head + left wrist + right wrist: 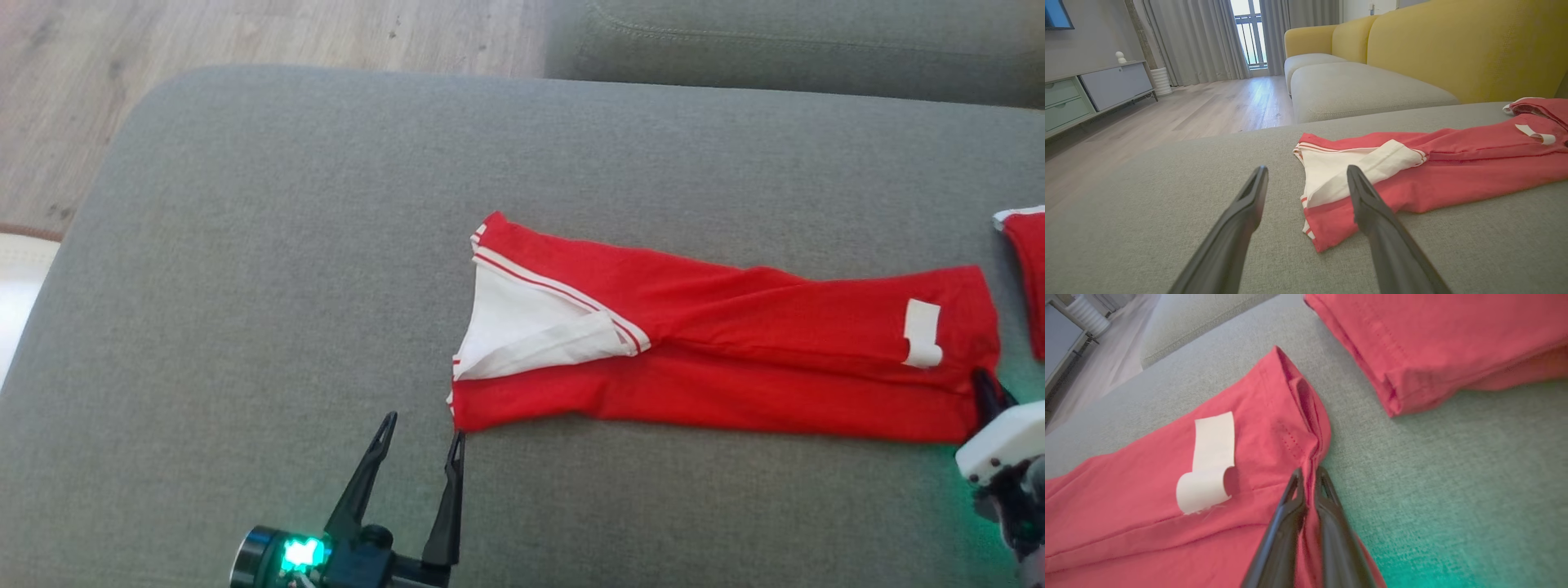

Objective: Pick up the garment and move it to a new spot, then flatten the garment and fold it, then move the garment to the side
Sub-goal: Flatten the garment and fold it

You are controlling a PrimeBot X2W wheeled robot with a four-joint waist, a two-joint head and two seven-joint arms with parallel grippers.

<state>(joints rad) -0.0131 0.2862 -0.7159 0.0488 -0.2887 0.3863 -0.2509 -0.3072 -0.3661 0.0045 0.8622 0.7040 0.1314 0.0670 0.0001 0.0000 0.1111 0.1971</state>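
A red garment (735, 359) with white trim and a white label (922, 333) lies folded into a long strip on the grey cushion (286, 245). Its white inner part faces the left end. My left gripper (420, 425) stands open just short of the strip's near left corner, which the left wrist view shows as garment (1433, 175) beyond my left gripper (1306, 173). My right gripper (984, 384) is shut on the garment's right edge. In the right wrist view my right gripper (1309, 473) pinches a fold of the red garment (1167, 506) between its fingers.
A second folded red garment (1027, 269) lies at the cushion's right edge, also seen as folded cloth (1433, 339) in the right wrist view. Wooden floor (245, 33) lies beyond the cushion's far left. A yellow sofa back (1453, 45) rises behind.
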